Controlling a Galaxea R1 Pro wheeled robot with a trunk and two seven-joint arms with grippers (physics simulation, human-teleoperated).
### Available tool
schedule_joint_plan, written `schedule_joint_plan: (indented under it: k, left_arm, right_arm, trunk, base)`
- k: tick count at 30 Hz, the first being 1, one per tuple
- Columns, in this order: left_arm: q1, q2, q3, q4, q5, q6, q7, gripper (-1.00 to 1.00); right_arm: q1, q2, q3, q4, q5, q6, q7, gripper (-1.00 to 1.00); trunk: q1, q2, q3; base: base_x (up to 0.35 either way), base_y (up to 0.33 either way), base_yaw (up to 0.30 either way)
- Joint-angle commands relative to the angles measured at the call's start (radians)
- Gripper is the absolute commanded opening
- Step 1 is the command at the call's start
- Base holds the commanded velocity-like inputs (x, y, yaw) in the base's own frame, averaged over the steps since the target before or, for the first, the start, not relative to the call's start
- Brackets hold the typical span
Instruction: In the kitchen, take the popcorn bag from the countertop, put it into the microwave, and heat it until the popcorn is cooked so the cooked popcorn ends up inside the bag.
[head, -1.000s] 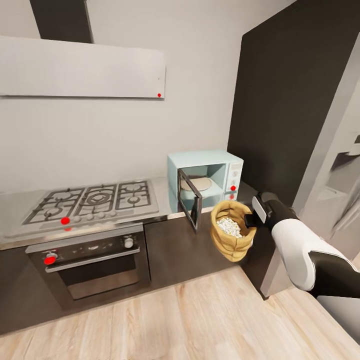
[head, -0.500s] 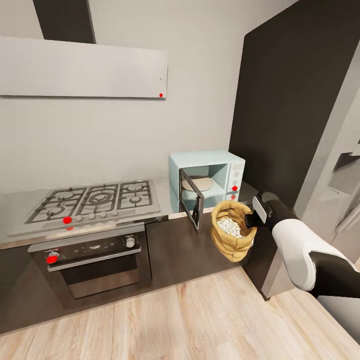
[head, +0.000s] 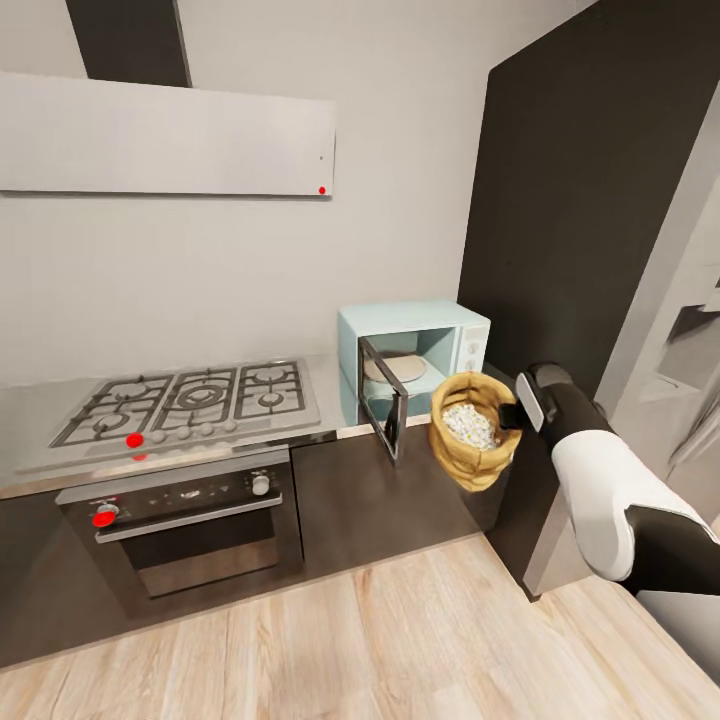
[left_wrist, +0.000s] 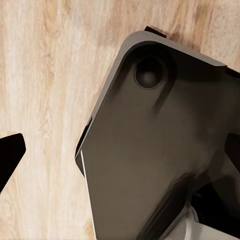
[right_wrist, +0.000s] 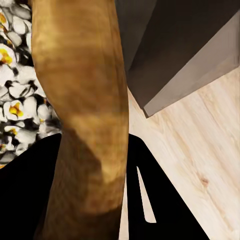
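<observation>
One hand, the right hand (head: 512, 415), grips the popcorn bag (head: 472, 430) by its thick rolled rim, so the sack hangs in the air just in front of the hand, tilted with its mouth up and towards the camera. White popcorn (head: 468, 424) fills the bag's opening; in the right wrist view the rim (right_wrist: 82, 120) runs between the dark fingers (right_wrist: 25, 200), with popped pieces (right_wrist: 15, 100) beside it. Just beyond the bag stands the microwave (head: 415, 355) on the bench (head: 330, 385), its dark glass door (head: 383, 397) swung open towards the robot, the door's edge close beside the bag on the side away from the hand. Farther off on that same side lie the gas hob (head: 190, 400) and the oven (head: 185, 525) under it. A tall dark cabinet (head: 590, 200) rises close behind the hand. The left wrist view looks down on pale wood floor (left_wrist: 45, 100) and a dark part of the robot (left_wrist: 160, 160); whether the left hand is open or closed I cannot tell.
</observation>
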Motion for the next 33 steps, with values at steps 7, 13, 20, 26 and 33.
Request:
schedule_joint_plan:
  k: [7,13,20,26,33]
  left_arm:
    - [0.0,0.0,0.001,0.0,0.008,-0.003,0.001,1.0]
    - [0.0,0.0,0.001,0.0,0.008,-0.003,0.002,1.0]
    - [0.0,0.0,0.001,0.0,0.008,-0.003,0.001,1.0]
    - [0.0,0.0,0.001,0.0,0.008,-0.003,0.002,1.0]
    - [0.0,0.0,0.001,-0.001,0.008,-0.003,0.001,1.0]
  right_arm:
    - [-0.008,0.005,-0.004,0.016,0.007,0.004,0.005,-1.0]
    - [-0.102,0.011,-0.004,0.118,0.006,0.004,0.005,-1.0]
    - [-0.176,0.011,-0.005,0.203,0.008,0.004,0.004,-1.0]
    - [-0.18,0.011,-0.004,0.202,0.009,0.004,0.004,-1.0]
    - [-0.181,0.013,-0.005,0.201,0.012,0.004,0.004,-1.0]
  trunk:
    - [0.0,-0.001,-0.001]
    - [0.0,-0.001,-0.001]
    - [0.0,-0.001,-0.001]
    - [0.0,-0.001,-0.001]
    - [0.0,-0.001,-0.001]
  base:
    - [0.0,0.0,0.0]
    - [0.0,0.0,0.0]
    - [0.0,0.0,0.0]
    - [0.0,0.0,0.0]
    - [0.0,0.0,0.0]
